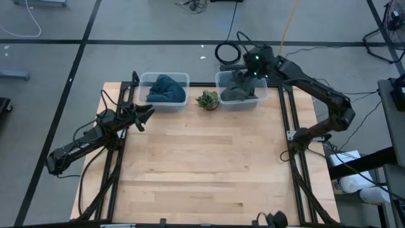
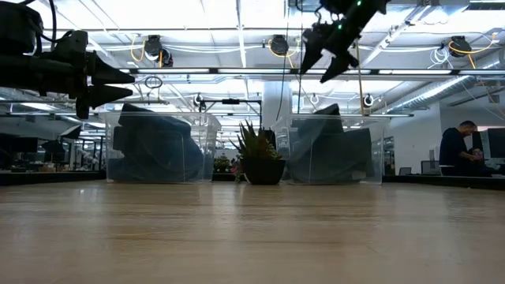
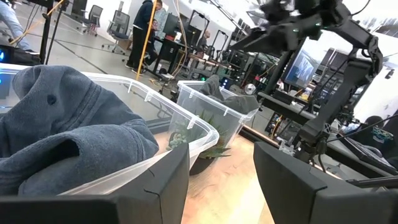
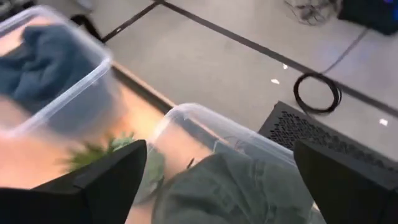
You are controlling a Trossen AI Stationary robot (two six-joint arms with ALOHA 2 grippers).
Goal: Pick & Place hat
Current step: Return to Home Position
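Observation:
A grey-green hat (image 1: 239, 87) lies in the clear bin (image 1: 221, 79) at the table's far edge, right of middle. In the right wrist view the hat (image 4: 236, 186) shows below the fingers. My right gripper (image 1: 245, 68) hangs open above this bin (image 4: 205, 118), slanting down, with nothing between its fingers. A blue hat (image 1: 166, 88) fills the second clear bin (image 1: 144, 81) to the left. My left gripper (image 1: 149, 113) waits level and open at the table's left edge, just near of that bin.
A small potted plant (image 1: 207, 99) stands on the table between the two bins. The wooden table (image 1: 209, 171) stretches from the bins to its near edge. Black frame rails run along both sides. People show in the room behind, and a cable coil (image 4: 317, 93) lies on the floor.

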